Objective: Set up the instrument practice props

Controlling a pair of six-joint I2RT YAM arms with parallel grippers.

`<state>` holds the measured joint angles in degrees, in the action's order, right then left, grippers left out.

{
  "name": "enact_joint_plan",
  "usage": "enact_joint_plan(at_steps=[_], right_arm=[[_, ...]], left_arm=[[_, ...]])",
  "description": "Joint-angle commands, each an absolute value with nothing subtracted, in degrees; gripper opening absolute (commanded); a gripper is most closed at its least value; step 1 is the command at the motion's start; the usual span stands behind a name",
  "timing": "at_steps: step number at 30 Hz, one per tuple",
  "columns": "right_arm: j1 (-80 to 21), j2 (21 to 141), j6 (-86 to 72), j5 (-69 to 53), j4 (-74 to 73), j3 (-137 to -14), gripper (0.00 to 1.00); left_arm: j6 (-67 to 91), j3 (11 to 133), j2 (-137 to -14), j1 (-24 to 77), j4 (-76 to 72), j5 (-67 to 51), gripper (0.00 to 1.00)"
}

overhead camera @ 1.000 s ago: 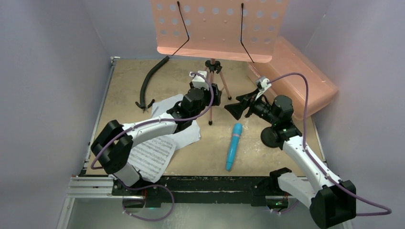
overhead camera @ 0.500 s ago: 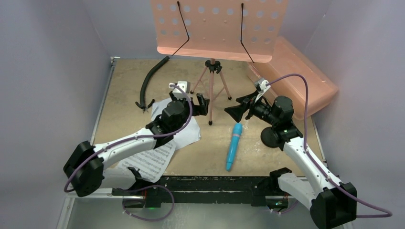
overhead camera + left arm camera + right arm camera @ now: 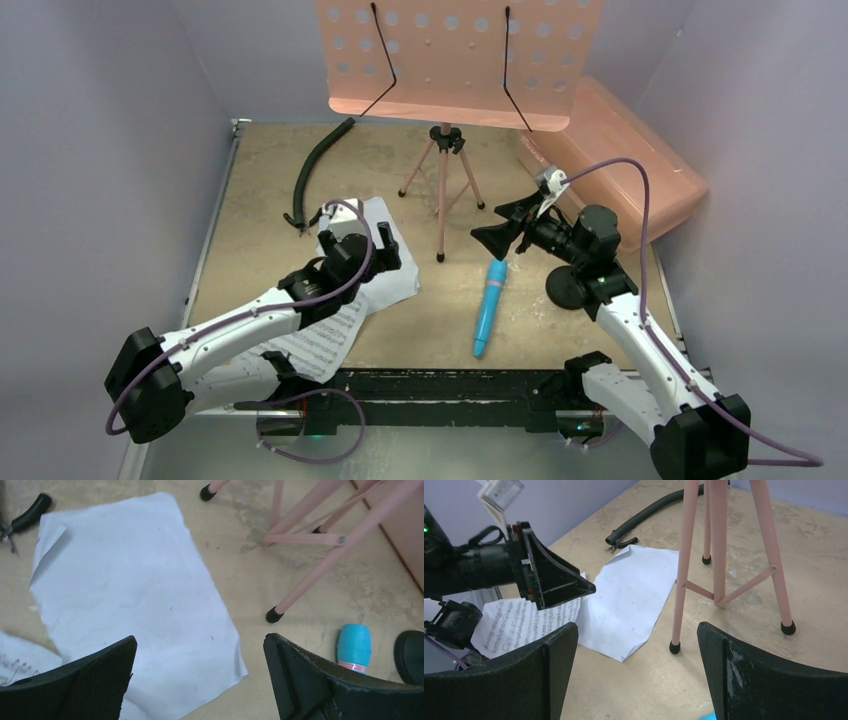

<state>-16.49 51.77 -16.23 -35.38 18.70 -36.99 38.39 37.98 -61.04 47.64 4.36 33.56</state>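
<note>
The pink perforated music stand (image 3: 455, 60) stands on its tripod legs (image 3: 441, 190) at the back. A blank-side white page (image 3: 130, 595) lies flat, and a printed page (image 3: 320, 340) lies partly over it at the near left. My left gripper (image 3: 385, 250) hovers open and empty over the blank page, its jaws wide apart in the left wrist view (image 3: 200, 639). The blue microphone (image 3: 488, 305) lies flat in the middle. The black round-base mic stand (image 3: 572, 288) sits under my right arm. My right gripper (image 3: 495, 235) is open and empty above the microphone's far end.
A curved black hose (image 3: 315, 170) lies at the back left. A large translucent pink box (image 3: 620, 170) lies along the right edge. Purple walls close in on three sides. A tripod foot (image 3: 274, 615) stands just beyond the left gripper.
My left arm has drawn back from the tripod toward the near left and now hangs over the blank page. The right arm has barely moved.
</note>
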Motion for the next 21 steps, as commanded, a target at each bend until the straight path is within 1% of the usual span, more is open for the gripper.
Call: enact_joint_plan(at_steps=[1,5,11,14,16,17,19,21], right_arm=[[-16.7,49.9,-14.9,-37.2,18.8,-37.0,0.91],[-16.7,48.9,-14.5,-38.8,19.0,-36.6,0.92],[-16.7,48.4,-12.4,-40.3,18.0,-36.6,0.94],[-16.7,48.6,-9.6,-40.0,15.8,-37.3,0.97],[-16.7,48.7,-7.4,-39.2,13.3,-38.4,0.98],[-16.6,48.8,-6.9,-39.0,12.4,-38.8,0.98],[-16.6,49.1,-5.7,-38.1,11.3,-39.9,0.98],[-16.7,49.5,-4.2,-37.9,10.5,-40.8,0.98]], left_arm=[[52.7,41.5,-61.6,47.1,18.5,37.2,0.98],[65.9,46.0,-63.2,46.8,33.4,38.7,0.99],[66.8,46.5,-62.9,46.7,34.2,35.8,1.0],[70.1,46.3,-63.2,45.9,36.2,33.9,0.99],[76.0,46.5,-64.1,45.3,39.4,33.4,0.99],[80.1,46.8,-64.9,45.2,41.7,33.5,0.98],[86.1,47.8,-67.2,45.1,45.8,32.9,0.93],[88.7,49.5,-70.5,45.0,48.9,31.7,0.89]])
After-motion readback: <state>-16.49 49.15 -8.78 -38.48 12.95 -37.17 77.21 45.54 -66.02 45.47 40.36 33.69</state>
